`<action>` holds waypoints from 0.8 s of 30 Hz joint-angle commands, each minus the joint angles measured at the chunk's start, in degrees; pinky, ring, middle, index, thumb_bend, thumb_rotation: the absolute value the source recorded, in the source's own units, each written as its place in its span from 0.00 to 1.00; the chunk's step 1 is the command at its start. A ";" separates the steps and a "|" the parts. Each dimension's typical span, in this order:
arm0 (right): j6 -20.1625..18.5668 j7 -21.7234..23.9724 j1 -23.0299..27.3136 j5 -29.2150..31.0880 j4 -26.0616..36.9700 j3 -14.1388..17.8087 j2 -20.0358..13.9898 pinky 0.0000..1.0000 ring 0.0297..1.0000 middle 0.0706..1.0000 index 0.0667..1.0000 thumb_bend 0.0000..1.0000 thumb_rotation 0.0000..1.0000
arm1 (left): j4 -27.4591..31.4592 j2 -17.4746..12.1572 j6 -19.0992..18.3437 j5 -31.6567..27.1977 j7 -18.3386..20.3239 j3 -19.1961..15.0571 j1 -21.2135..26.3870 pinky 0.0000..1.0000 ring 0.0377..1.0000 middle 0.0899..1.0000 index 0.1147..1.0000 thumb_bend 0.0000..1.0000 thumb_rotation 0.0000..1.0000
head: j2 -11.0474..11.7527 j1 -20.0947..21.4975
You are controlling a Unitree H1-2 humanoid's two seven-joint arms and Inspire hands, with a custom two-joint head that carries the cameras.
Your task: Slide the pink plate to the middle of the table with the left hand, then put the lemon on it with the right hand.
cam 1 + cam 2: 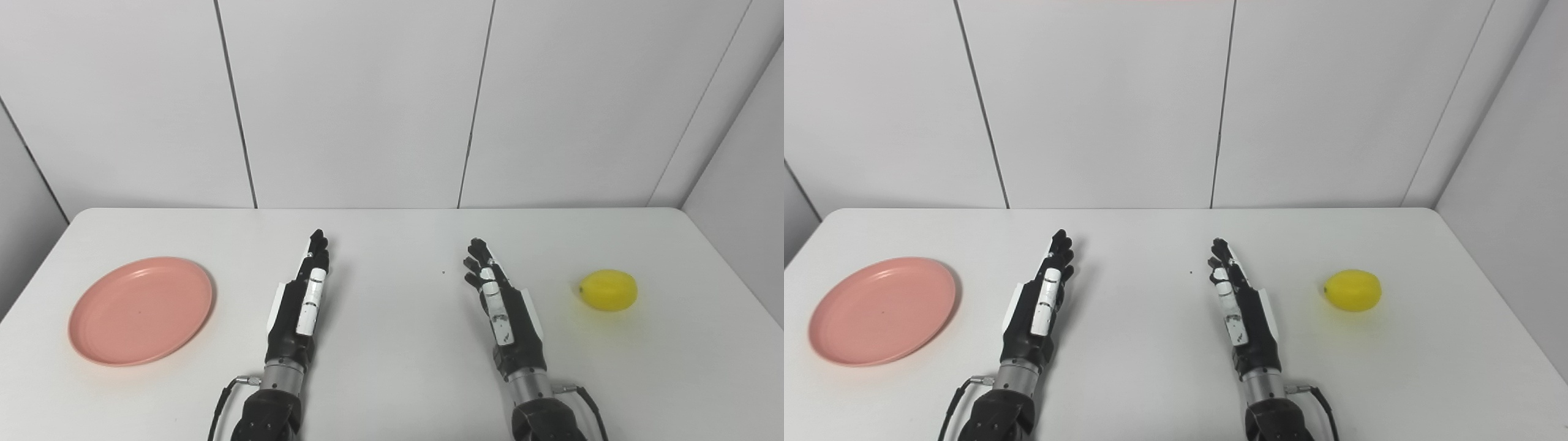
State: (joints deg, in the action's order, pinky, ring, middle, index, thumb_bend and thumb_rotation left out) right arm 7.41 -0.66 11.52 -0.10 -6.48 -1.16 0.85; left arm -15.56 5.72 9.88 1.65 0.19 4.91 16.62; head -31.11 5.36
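Observation:
A pink plate (141, 310) lies flat near the table's left edge, with nothing on it. A yellow lemon (608, 290) rests on the table at the right. My left hand (303, 300) lies left of centre, fingers stretched forward and close together, holding nothing, a hand's width to the right of the plate. My right hand (499, 303) mirrors it right of centre, open with nothing in it, and the lemon sits a short way to its right.
The white table (392, 367) has rounded far corners and ends at a white panelled wall (367, 104). A tiny dark speck (443, 272) marks the tabletop between the hands. Cables run from both wrists at the bottom edge.

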 commanded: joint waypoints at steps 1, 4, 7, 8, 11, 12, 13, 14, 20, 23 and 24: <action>0.22 0.40 1.53 0.35 1.70 0.25 -0.28 0.93 0.93 0.94 0.92 0.49 1.00 | -2.05 0.83 0.32 0.38 -0.64 0.18 -2.07 1.00 1.00 1.00 1.00 0.52 1.00 | 0.00 0.00; 0.33 0.33 1.61 0.16 1.49 0.28 -0.44 0.94 0.93 0.95 0.92 0.51 1.00 | -2.27 0.82 0.54 0.39 -0.63 0.08 -1.97 1.00 1.00 1.00 1.00 0.52 1.00 | 0.15 0.13; -0.03 -0.17 1.68 -0.33 1.59 0.36 -0.39 0.93 0.93 0.94 0.92 0.51 1.00 | -2.57 0.72 0.95 0.24 -0.48 -0.01 -1.85 1.00 1.00 1.00 1.00 0.51 1.00 | 0.19 0.26; -0.20 -0.33 1.68 -0.44 1.67 0.43 -0.36 0.93 0.93 0.94 0.92 0.51 1.00 | -2.51 0.72 0.91 0.24 -0.46 0.00 -1.87 1.00 1.00 1.00 1.00 0.51 1.00 | 0.19 0.26; -0.09 -0.85 1.58 -0.87 1.71 0.65 -0.25 0.93 0.93 0.94 0.91 0.50 1.00 | -2.58 0.73 0.78 0.20 -0.30 0.08 -1.90 1.00 1.00 1.00 1.00 0.50 1.00 | 1.03 -1.22; 0.07 -0.93 1.53 -0.95 1.64 0.69 -0.24 0.93 0.93 0.93 0.91 0.50 1.00 | -2.85 0.72 1.00 0.24 -0.31 0.10 -1.88 1.00 1.00 1.00 1.00 0.50 1.00 | 1.03 -1.22; 0.31 -0.81 1.41 -0.77 1.60 0.78 -0.35 0.93 0.93 0.94 0.91 0.50 1.00 | -3.25 0.84 1.36 0.30 -0.37 0.16 -1.86 1.00 1.00 1.00 0.99 0.50 1.00 | 1.92 -4.02; 0.76 -0.64 1.27 -0.12 1.62 1.02 -0.30 0.93 0.93 0.94 0.91 0.50 1.00 | -3.54 0.98 1.56 0.41 -0.43 0.27 -1.88 1.00 1.00 1.00 0.99 0.50 1.00 | 2.07 -4.67; 0.51 1.44 -0.16 2.47 2.56 2.02 -2.51 0.98 0.94 0.95 0.94 0.49 1.00 | -8.73 3.12 5.08 2.35 -2.29 1.14 -0.70 1.00 1.00 1.00 0.99 0.51 1.00 | 5.54 -16.22; 0.78 1.73 -0.71 3.73 2.77 2.56 -3.22 1.00 0.96 0.96 0.95 0.47 1.00 | -12.49 4.38 9.60 2.46 -3.13 1.02 0.67 1.00 1.00 1.00 0.98 0.47 1.00 | 7.68 -21.84; 0.48 1.85 -0.86 4.14 3.09 2.73 -3.38 1.00 0.96 0.96 0.95 0.47 1.00 | -13.36 4.69 10.40 2.79 -3.54 1.03 1.08 1.00 1.00 1.00 0.98 0.47 1.00 | 8.53 -23.64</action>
State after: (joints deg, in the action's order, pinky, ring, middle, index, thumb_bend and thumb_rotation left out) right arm 7.21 0.57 10.04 3.22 -5.40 1.06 -2.27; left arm -24.40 9.71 17.48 3.89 -2.30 5.49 20.71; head -23.38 -16.52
